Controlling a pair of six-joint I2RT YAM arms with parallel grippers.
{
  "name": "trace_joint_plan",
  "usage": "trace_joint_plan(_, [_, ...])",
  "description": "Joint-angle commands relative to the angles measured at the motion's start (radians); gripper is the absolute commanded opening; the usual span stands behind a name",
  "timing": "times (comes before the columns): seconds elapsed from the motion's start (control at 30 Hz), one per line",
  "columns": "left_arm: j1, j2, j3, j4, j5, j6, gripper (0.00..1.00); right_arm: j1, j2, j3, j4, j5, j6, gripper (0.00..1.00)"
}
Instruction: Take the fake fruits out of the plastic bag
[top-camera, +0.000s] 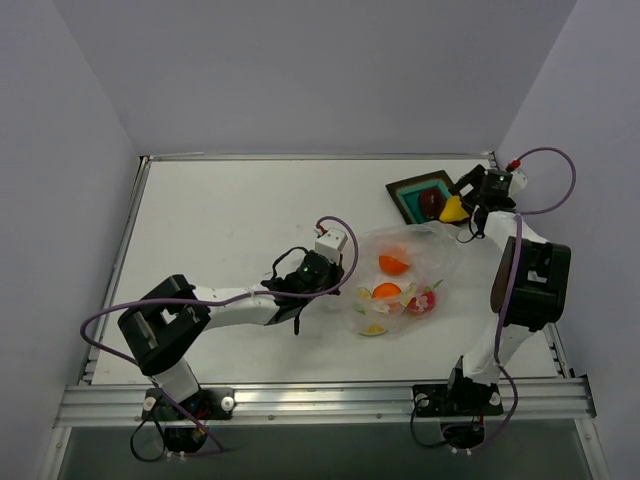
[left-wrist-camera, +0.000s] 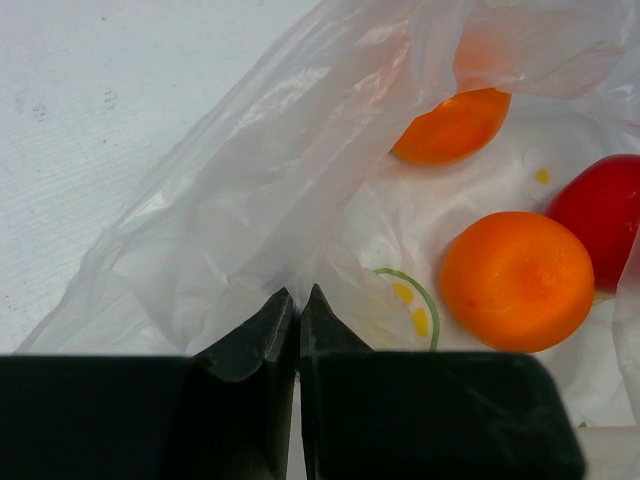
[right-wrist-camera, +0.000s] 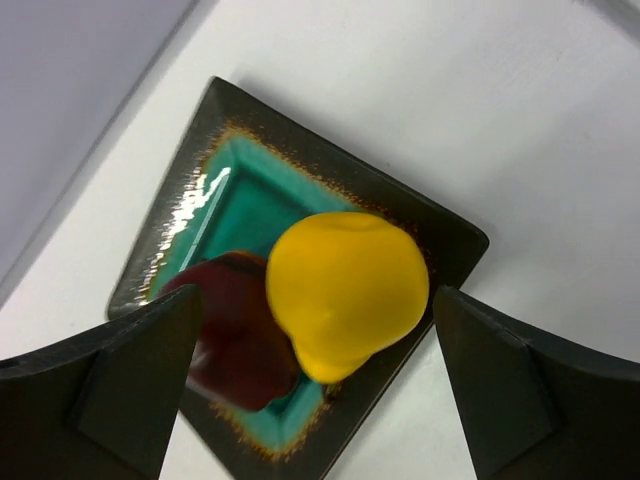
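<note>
The clear plastic bag (top-camera: 402, 272) printed with citrus slices lies mid-table. Inside it are two orange balls (top-camera: 393, 263) (top-camera: 387, 291) and a red apple (top-camera: 422, 301). My left gripper (top-camera: 338, 283) is shut on the bag's left edge; in the left wrist view the closed tips (left-wrist-camera: 297, 292) pinch the film (left-wrist-camera: 250, 180), with the orange balls (left-wrist-camera: 517, 280) (left-wrist-camera: 452, 127) and the apple (left-wrist-camera: 602, 205) beyond. The yellow pear (right-wrist-camera: 345, 285) is over the tray, between the wide-open fingers of my right gripper (right-wrist-camera: 318, 300), with a gap on each side. From above, pear (top-camera: 454, 209) and right gripper (top-camera: 463, 212) are at the tray's right edge.
The dark square tray (top-camera: 408, 192) with a teal centre (right-wrist-camera: 250, 190) sits at the back right and holds a dark red rounded thing (right-wrist-camera: 235, 340). The table's raised rim (top-camera: 300, 157) runs along the back, close to the tray.
</note>
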Motion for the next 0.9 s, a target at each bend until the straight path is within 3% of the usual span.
trace_joint_plan(0.0, [-0.008,-0.039,0.011,0.028,0.008,0.004,0.02,-0.002,-0.198,-0.025,-0.021,0.027,0.010,0.95])
trace_joint_plan(0.13, [-0.012,-0.054,0.008,0.026,0.010,0.007,0.02,0.006,-0.462,-0.174,-0.016,0.004,0.046,0.90])
trace_joint_plan(0.2, [-0.016,-0.057,0.008,0.026,0.007,0.010,0.02,0.025,-0.617,-0.281,-0.019,-0.003,0.054,0.83])
trace_joint_plan(0.27, [-0.017,-0.053,0.013,0.023,0.007,0.014,0.02,0.088,-0.718,-0.365,-0.048,0.023,0.060,0.70])
trace_joint_plan(0.33, [-0.017,-0.053,0.014,0.020,0.005,0.020,0.02,0.163,-0.841,-0.405,-0.068,0.033,0.057,0.49])
trace_joint_plan(0.43, [-0.019,-0.048,0.016,0.021,0.010,0.020,0.02,0.375,-0.942,-0.425,-0.166,0.119,0.042,0.29])
trace_joint_plan(0.47, [-0.019,-0.048,0.017,0.023,0.013,0.018,0.02,0.497,-0.968,-0.432,-0.195,0.175,0.043,0.27])
trace_joint_plan(0.6, [-0.019,-0.057,0.013,0.023,0.008,0.021,0.02,0.782,-1.082,-0.475,-0.278,0.326,0.074,0.23])
trace_joint_plan(0.7, [-0.019,-0.062,0.010,0.021,0.002,0.024,0.02,0.935,-1.047,-0.508,-0.324,0.403,0.095,0.24])
trace_joint_plan(0.87, [-0.019,-0.070,0.008,0.018,0.001,0.027,0.02,1.015,-0.889,-0.528,-0.456,0.489,0.148,0.28])
